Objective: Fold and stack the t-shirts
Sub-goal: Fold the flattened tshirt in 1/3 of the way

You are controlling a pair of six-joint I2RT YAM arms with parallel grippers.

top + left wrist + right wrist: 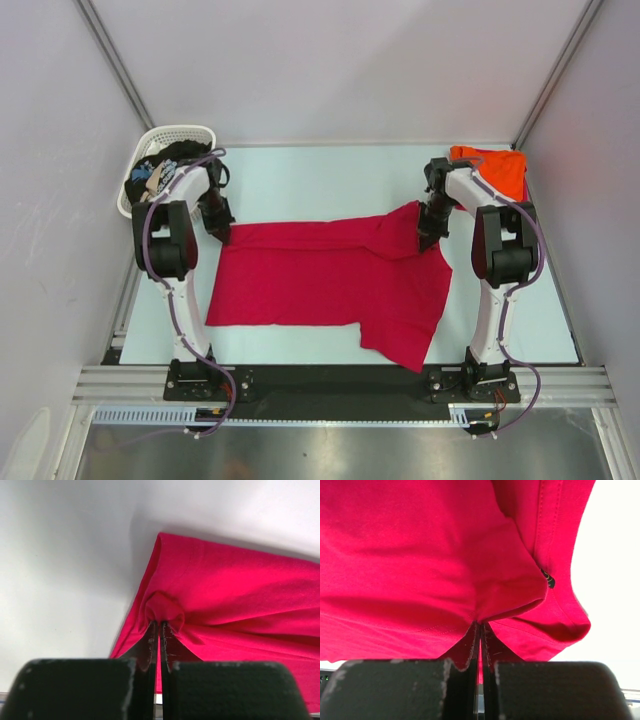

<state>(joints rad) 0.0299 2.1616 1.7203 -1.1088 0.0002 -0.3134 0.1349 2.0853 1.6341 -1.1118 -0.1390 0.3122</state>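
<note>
The arms' bases (200, 380) stand at six o'clock on the near edge of the table (300, 175). Just beyond them the crimson-red t-shirt (320, 285) lies spread across the middle, one flap trailing toward five o'clock. The left gripper (222, 236), jaws pressed together, pinches the shirt's far corner at nine o'clock. The right gripper (428, 238), likewise clamped tight, holds a bunched fold of the same shirt at three o'clock. Farther back, the orange t-shirt (500, 168) rests in a compact pile at one o'clock, apparently already folded. The black t-shirt (160, 172) sits in the white basket (185, 131) at eleven o'clock. The red shirt's fold looks barely begun, and the black one waits.
</note>
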